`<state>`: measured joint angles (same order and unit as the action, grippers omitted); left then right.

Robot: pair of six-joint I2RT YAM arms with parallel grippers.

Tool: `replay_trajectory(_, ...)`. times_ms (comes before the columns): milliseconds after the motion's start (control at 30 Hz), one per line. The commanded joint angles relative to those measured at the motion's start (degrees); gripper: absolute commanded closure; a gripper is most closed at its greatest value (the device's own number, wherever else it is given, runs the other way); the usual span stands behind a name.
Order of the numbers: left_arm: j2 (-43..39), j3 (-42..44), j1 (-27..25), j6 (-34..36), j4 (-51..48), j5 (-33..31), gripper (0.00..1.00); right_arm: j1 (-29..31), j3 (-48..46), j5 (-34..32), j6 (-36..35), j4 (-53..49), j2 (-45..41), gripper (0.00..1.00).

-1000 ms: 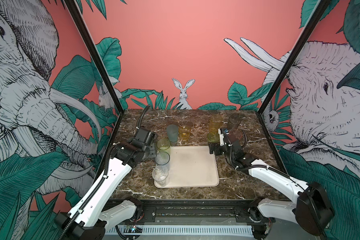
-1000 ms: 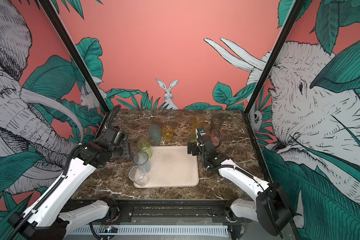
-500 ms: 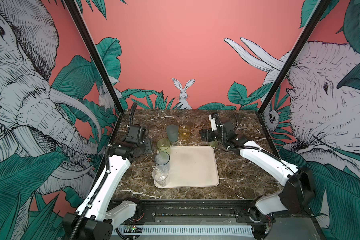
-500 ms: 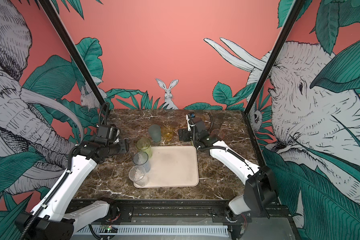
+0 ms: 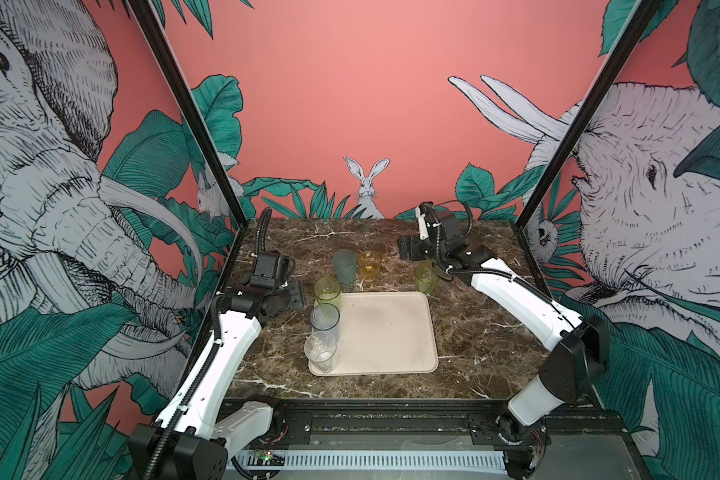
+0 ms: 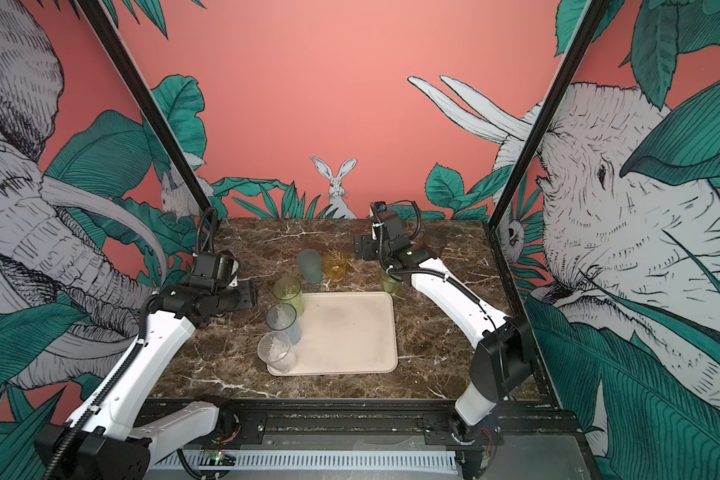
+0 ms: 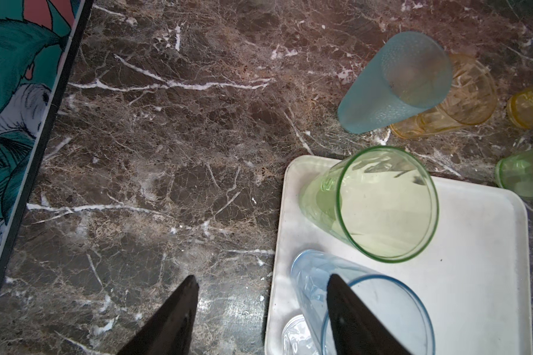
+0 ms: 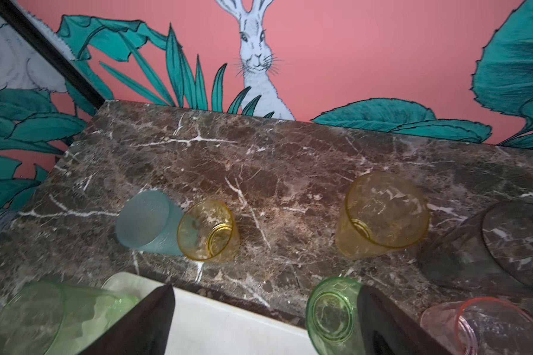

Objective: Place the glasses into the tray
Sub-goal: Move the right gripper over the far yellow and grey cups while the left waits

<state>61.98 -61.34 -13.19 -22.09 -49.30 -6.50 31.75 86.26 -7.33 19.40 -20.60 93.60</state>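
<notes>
Lit brightly and evenly from overhead in both top views; read sharp across the dark brown, white-veined marble tabletop (image 5: 487, 332); left only faint, soft shadows on it. Looked dimmer in the wrist views; caught pale glare patches on the marble; splayed upright tumblers outward with wide-angle stretch; blurred the near black gripper fingers (image 7: 166, 322) and the tall yellow-green translucent tumbler (image 8: 43, 316).

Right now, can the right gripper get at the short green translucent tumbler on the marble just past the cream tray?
Probably yes. The right gripper is open, well above and beyond the short green tumbler, which stands upright with nothing over it. It isn't between the fingers, so a move back and down looks needed.
</notes>
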Motion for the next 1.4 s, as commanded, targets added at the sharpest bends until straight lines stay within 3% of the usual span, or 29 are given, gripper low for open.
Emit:
replay_trajectory(0,-0.21,0.6,0.56,1.11,0.39,-0.48,0.32,-2.52,2.17,-2.62,-0.64,-0.6,1.91,0.04)
replay_trajectory(300,-0.05,1.11,0.67,1.17,0.69,0.3,0.32,-10.37,7.37,-3.64,2.11,-4.53,7.28,0.05)
replay_trajectory(500,-0.03,1.9,0.78,0.85,1.3,0.78,0.32,-14.72,9.98,0.5,6.1,-6.9,10.71,0.1)
replay_trajectory(1367,-0.28,3.6,0.89,-0.04,2.27,3.11,0.32,-18.08,14.19,4.06,8.64,-8.05,19.72,0.36)
